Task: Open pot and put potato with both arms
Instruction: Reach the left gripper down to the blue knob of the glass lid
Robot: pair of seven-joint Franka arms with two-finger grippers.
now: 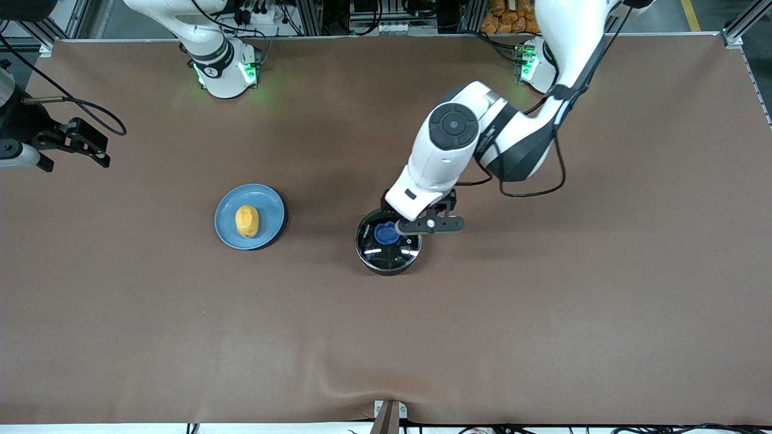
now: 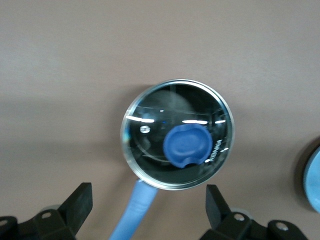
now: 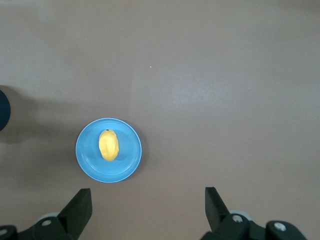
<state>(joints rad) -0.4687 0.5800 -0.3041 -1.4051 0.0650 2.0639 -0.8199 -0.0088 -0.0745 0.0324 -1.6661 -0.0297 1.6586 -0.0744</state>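
The black pot [image 1: 386, 268] stands mid-table with its glass lid [image 1: 399, 253] and blue knob [image 1: 386, 232] on it. My left gripper [image 1: 420, 218] hangs open well above the pot's edge on the robots' side and hides the handle in the front view. In the left wrist view the blue handle [image 2: 132, 212] lies between the open gripper's [image 2: 148, 197] fingers, untouched, with the lid [image 2: 150, 140] and knob [image 2: 186, 146] close by. The potato [image 1: 246, 221] lies on the blue plate [image 1: 268, 205], toward the right arm's end. My right gripper [image 1: 72, 154] is open and empty, high up; its view [image 3: 147, 197] shows the potato [image 3: 108, 145] on the plate [image 3: 131, 150].
A brown cloth [image 1: 543, 313] covers the whole table. A small bracket [image 1: 386, 416] sits at the table edge nearest the front camera. The plate's rim [image 2: 314, 180] shows at the edge of the left wrist view. The arm bases [image 1: 223, 72] stand along the robots' edge.
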